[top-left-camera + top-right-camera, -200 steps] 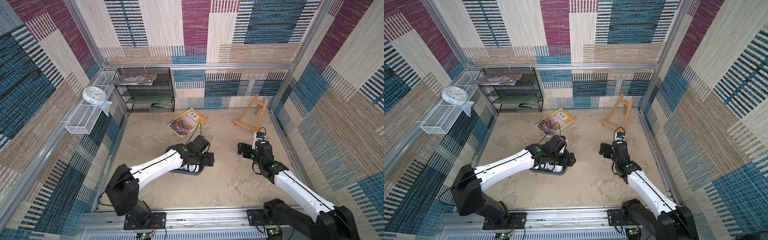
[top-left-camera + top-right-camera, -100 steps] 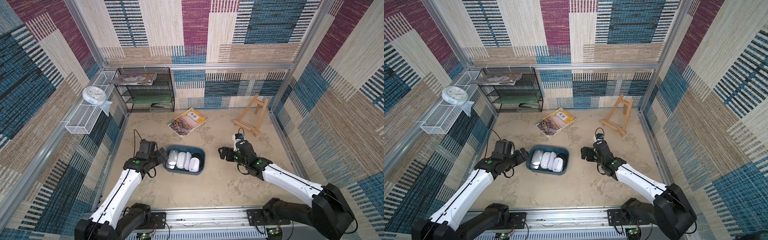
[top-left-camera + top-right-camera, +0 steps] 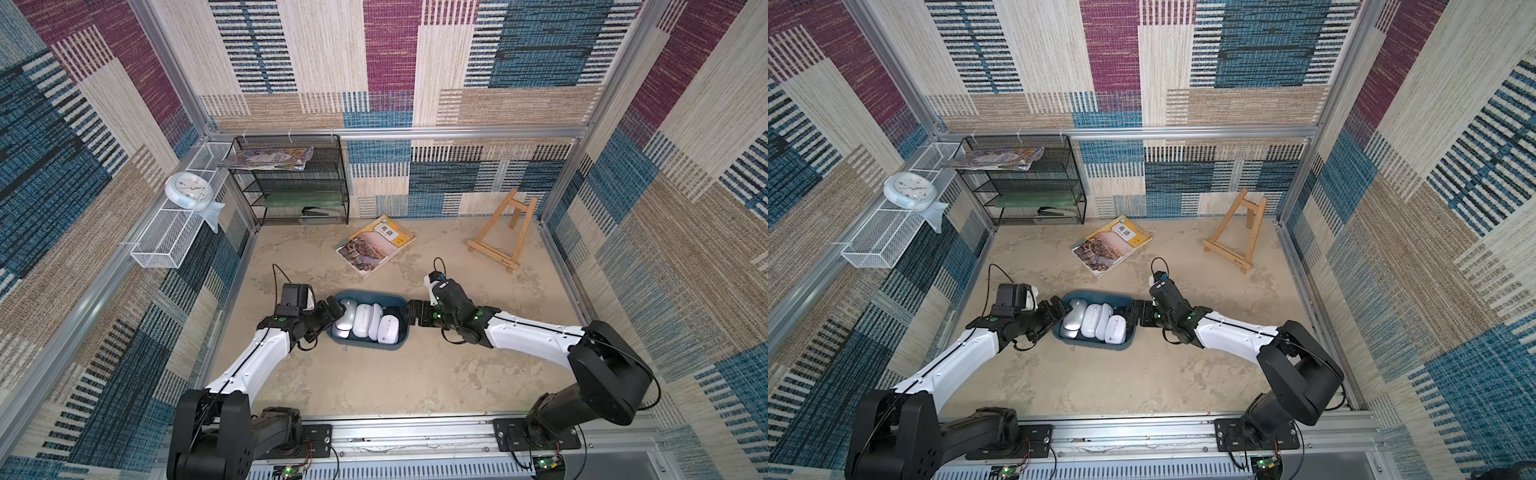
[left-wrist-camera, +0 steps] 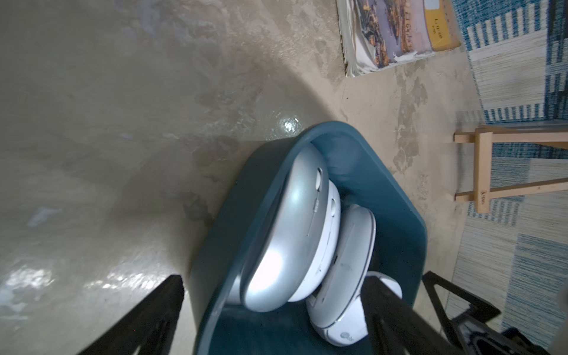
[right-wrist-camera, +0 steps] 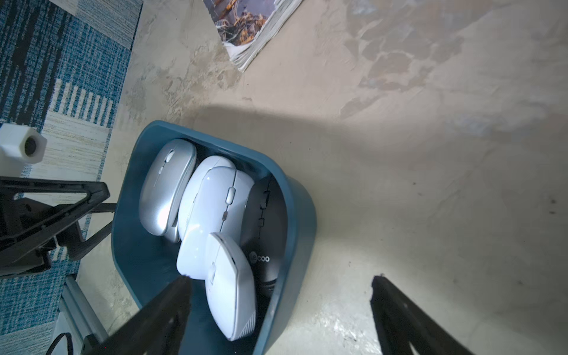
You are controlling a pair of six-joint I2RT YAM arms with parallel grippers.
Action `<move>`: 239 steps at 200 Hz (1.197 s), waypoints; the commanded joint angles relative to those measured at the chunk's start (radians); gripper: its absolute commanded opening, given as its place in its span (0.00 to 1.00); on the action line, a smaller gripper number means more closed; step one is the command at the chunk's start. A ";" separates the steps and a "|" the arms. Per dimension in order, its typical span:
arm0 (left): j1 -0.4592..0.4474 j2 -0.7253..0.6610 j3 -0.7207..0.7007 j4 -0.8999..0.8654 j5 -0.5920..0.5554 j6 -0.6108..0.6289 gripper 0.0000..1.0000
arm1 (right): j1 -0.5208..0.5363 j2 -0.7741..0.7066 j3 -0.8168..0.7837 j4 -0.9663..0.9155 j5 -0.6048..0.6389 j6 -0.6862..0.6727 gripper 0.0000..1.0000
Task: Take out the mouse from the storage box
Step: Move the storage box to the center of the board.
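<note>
The storage box, a dark teal tub [image 3: 365, 296] [image 3: 1100, 296], sits on the floor between both arms and holds several mice. A silver mouse [image 3: 344, 318] [image 4: 285, 221] lies at its left end, white mice [image 3: 362, 320] [image 5: 215, 209] beside it, and a black mouse [image 5: 266, 221] against the right wall. My left gripper [image 3: 332, 309] [image 4: 273, 279] is open, straddling the box's left end wall: one finger outside, one inside. My right gripper [image 3: 411, 313] [image 5: 280, 279] is open and straddles the right end wall the same way. Neither holds anything.
A textbook [image 3: 376, 245] lies behind the box and a wooden easel [image 3: 500, 237] stands at the back right. A black mesh rack [image 3: 291, 183] is at the back left, and a white wire basket [image 3: 174, 232] with a clock [image 3: 189, 193] hangs on the left wall.
Half a second ago both grippers stood off from the box. The left has since moved right and the right has moved left, each now over an end wall.
</note>
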 commanded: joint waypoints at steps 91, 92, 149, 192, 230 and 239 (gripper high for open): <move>-0.192 0.028 -0.001 0.106 -0.035 -0.086 0.91 | 0.016 0.131 0.162 -0.133 0.012 -0.002 0.92; -0.195 0.029 -0.001 0.107 -0.037 -0.089 0.91 | 0.015 0.132 0.164 -0.135 0.016 -0.001 0.92; -0.291 0.081 0.046 0.124 -0.068 -0.109 0.90 | -0.064 0.096 0.148 -0.231 0.093 0.004 0.92; -0.269 0.077 0.046 0.071 -0.110 -0.066 0.91 | -0.100 0.027 0.057 -0.174 0.028 -0.008 0.93; -0.266 0.135 0.063 0.094 -0.066 -0.082 0.89 | -0.099 -0.023 -0.017 -0.083 -0.058 -0.011 0.92; -0.273 0.144 0.068 0.105 -0.063 -0.091 0.88 | -0.099 -0.019 -0.015 -0.079 -0.078 -0.016 0.92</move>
